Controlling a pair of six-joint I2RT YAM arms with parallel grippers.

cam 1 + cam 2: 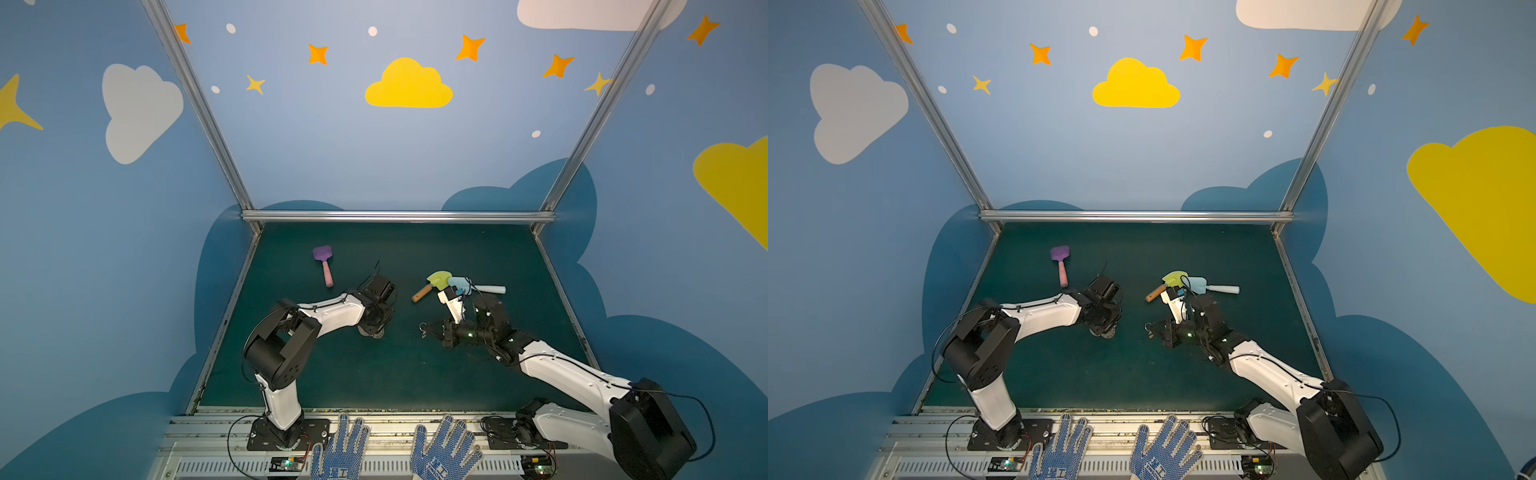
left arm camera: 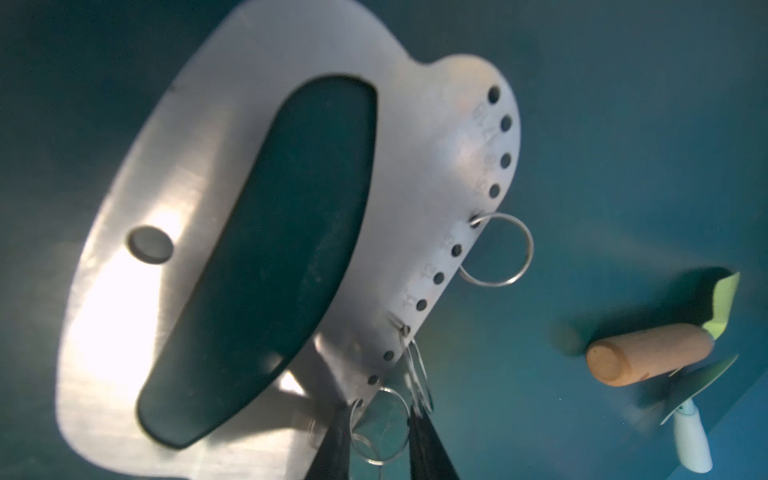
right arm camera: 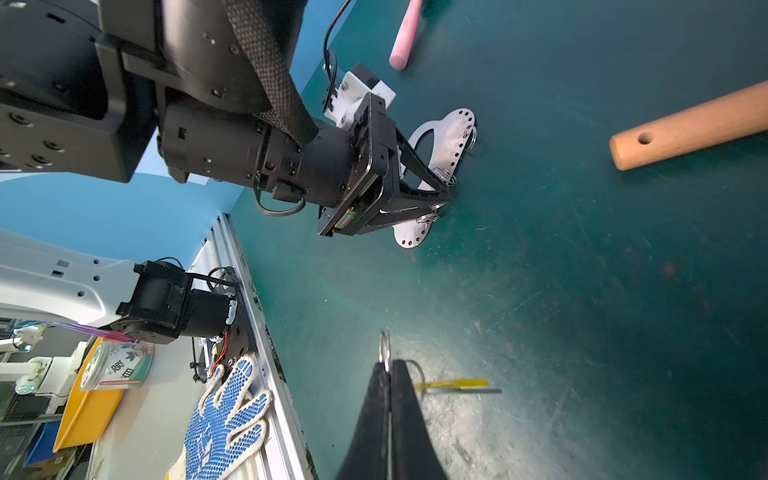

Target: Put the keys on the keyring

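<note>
Green mat (image 3: 582, 291) lies bare between keyring (image 3: 453, 137) and keys (image 3: 457, 384).

Little legible text: gloves, keyring and a tin carry marks

The gloves (image 1: 340, 449) at the bottom centre of both top views bear blue Chinese characters, seemingly 建工. The keyring (image 2: 208, 187) has engraved numerals beside its edge holes, too blurred to read. In the right wrist view's lower left, a tin (image 3: 118, 365) shows sideways Chinese characters, illegible.
</note>
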